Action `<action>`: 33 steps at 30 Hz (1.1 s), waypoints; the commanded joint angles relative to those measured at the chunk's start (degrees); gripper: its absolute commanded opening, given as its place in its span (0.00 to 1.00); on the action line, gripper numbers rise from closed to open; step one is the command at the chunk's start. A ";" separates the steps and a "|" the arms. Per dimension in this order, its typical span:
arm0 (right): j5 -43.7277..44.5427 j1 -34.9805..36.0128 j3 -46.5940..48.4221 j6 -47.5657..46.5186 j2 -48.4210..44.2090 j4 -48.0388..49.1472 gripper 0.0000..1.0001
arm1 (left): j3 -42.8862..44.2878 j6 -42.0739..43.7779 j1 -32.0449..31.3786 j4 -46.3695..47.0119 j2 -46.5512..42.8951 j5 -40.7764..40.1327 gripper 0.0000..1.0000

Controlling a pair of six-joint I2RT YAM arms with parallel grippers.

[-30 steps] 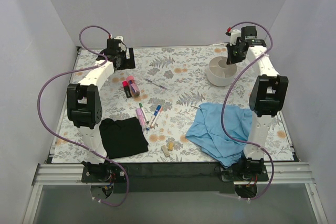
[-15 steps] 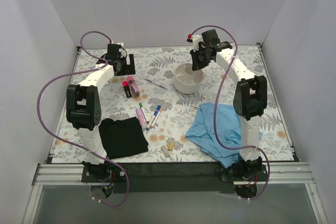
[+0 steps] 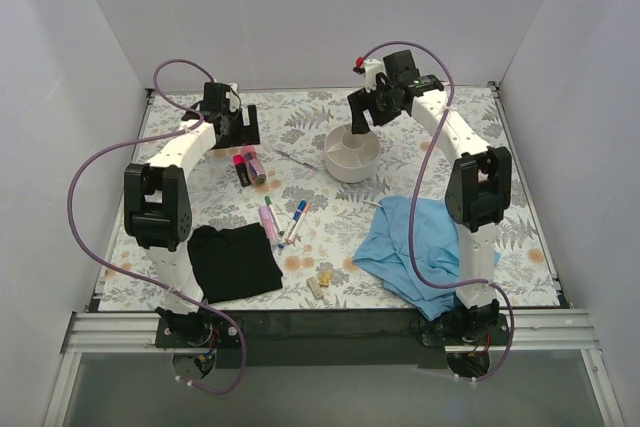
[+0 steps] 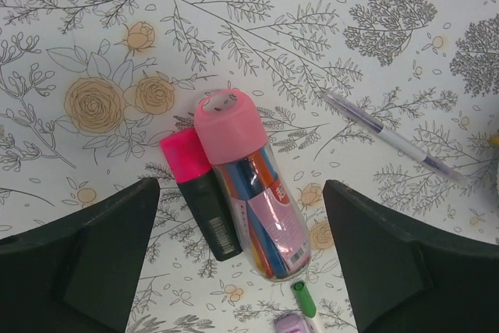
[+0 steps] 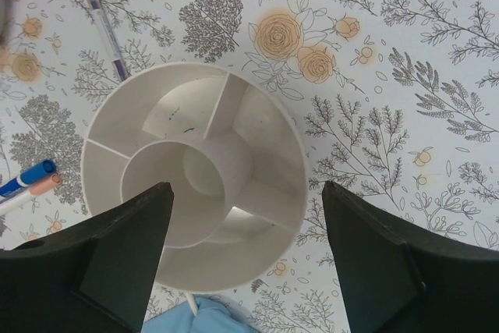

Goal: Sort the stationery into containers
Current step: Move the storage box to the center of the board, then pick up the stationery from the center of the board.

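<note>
Pickup step: empty organiser (image 5: pixel 195 185) sits far-centre on bench (image 3: pixel 330 117), right end effector (image 5: pixel 245 193) released, spread above it; left end effector (image 4: pixel 238 193), spread and empty, hovers over pink-capped bottle of coloured sticks; next probably descend, straddle it, clench.

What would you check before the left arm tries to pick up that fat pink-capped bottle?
1. Left gripper open: ok, its jaws stand wide.
2. Pink-capped bottle between the jaws: ok, going by the left wrist view.
3. Nothing else in the gap: not ok, a black highlighter lies against its side.
4. Organiser upright with free compartments: ok, every compartment in view looks empty.
5. Right gripper clear of the organiser: ok. Its jaws are open, and it hangs right over the rim.
</note>
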 commanded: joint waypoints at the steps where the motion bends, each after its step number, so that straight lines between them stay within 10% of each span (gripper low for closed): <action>1: -3.48 -0.25 2.38 -0.15 -7.68 0.22 0.86 | 3.59 -2.12 -0.14 -3.15 -2.36 3.88 0.90; 10: -2.96 -1.84 0.71 0.37 -10.68 0.48 0.86 | 5.08 -1.78 -0.49 -2.01 3.09 5.65 0.66; 33: -3.13 -3.95 -1.93 0.28 -11.64 0.83 0.85 | 9.12 -0.72 -1.02 -1.30 10.92 2.39 0.60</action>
